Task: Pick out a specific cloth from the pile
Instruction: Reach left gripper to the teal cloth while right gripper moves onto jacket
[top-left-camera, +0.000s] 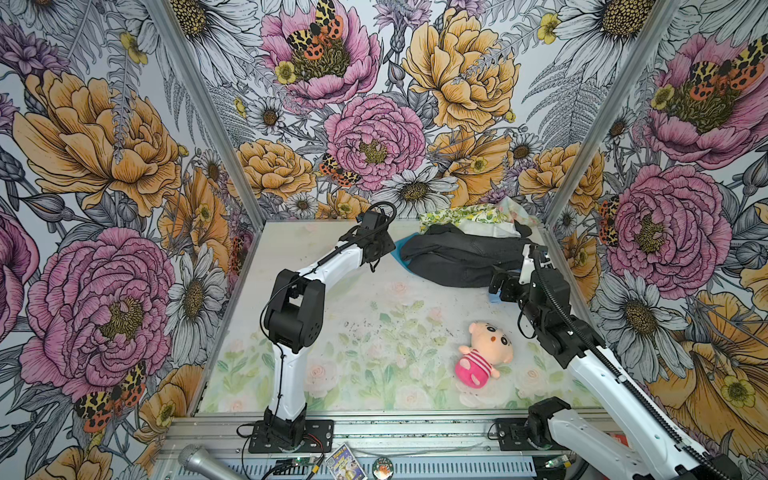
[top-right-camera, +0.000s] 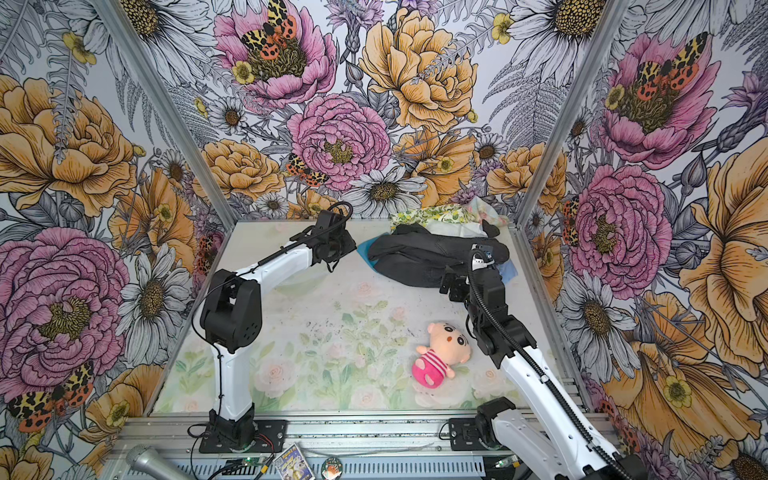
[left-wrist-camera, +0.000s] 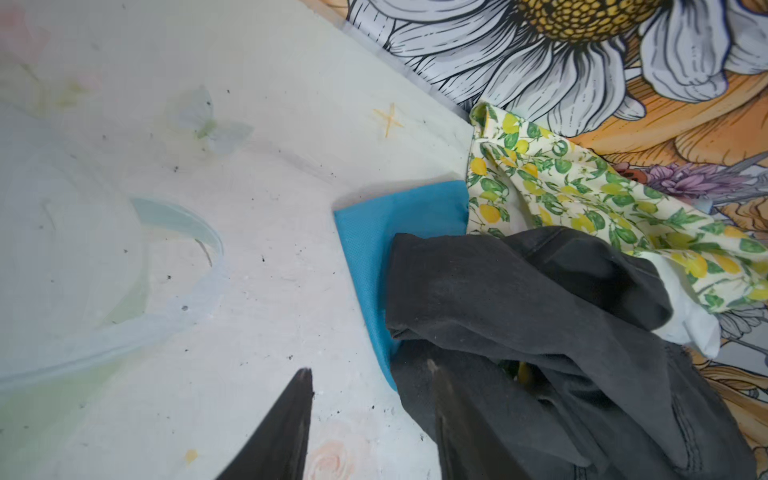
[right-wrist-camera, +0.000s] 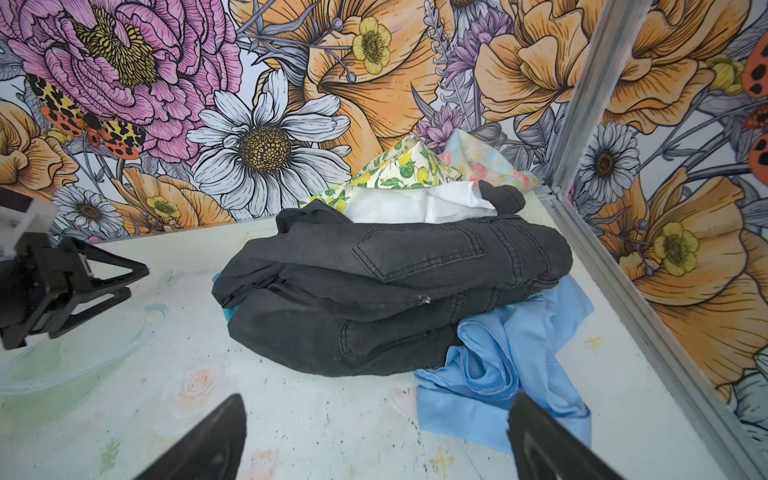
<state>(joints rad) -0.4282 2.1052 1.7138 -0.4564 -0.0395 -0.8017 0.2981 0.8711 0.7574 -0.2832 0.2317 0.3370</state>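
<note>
The cloth (left-wrist-camera: 374, 232) is pinned under the black garment (left-wrist-camera: 519, 299), peeking out at the left edge of the pile (top-left-camera: 465, 245). That is why the left gripper (left-wrist-camera: 369, 368), partly open and empty, aims there; the right gripper (right-wrist-camera: 378, 399) gapes empty.

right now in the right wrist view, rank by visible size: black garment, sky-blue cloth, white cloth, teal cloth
1. black garment
2. sky-blue cloth
3. white cloth
4. teal cloth, only slivers showing beneath the black garment

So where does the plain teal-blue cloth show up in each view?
Top view: plain teal-blue cloth, sliver at the large black garment's left end.
Top view: same sliver.
Left wrist: broad flat corner under that garment.
Right wrist: thin slivers under the garment's end.
Shared landmark: the black garment.
</note>
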